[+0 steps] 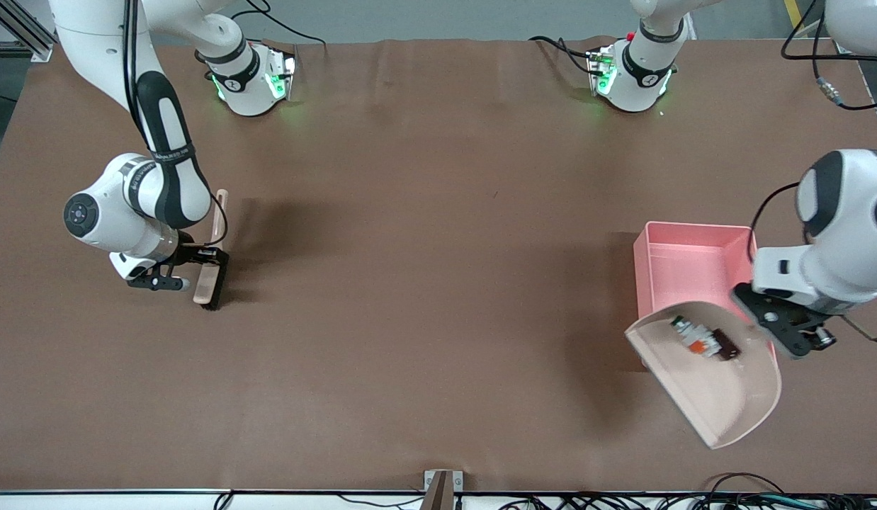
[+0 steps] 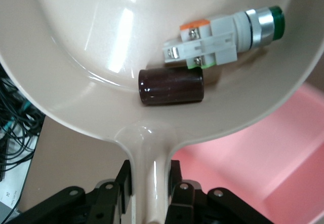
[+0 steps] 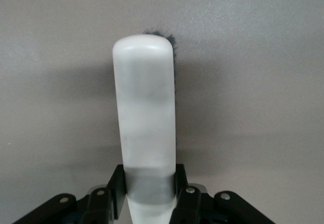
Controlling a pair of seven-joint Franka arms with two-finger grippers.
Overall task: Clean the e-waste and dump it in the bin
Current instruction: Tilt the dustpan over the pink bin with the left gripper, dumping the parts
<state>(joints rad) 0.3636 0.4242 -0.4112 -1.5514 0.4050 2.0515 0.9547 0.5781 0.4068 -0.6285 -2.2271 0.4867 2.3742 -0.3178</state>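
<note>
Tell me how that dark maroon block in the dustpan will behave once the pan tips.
The maroon block looks glossy and round-sided, so it will probably slide or roll readily on the smooth dustpan. Small, so likely light. The white part beside it may get nudged along.

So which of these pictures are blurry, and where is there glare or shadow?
Front view: sharp, with soft dark shadows on the brown table beside the large pink plastic bin and beside the black-bristled brush. Left wrist view: bright glare streaks on the glossy beige dustpan. Right wrist view: the pale brush handle looks soft and washed out.
</note>
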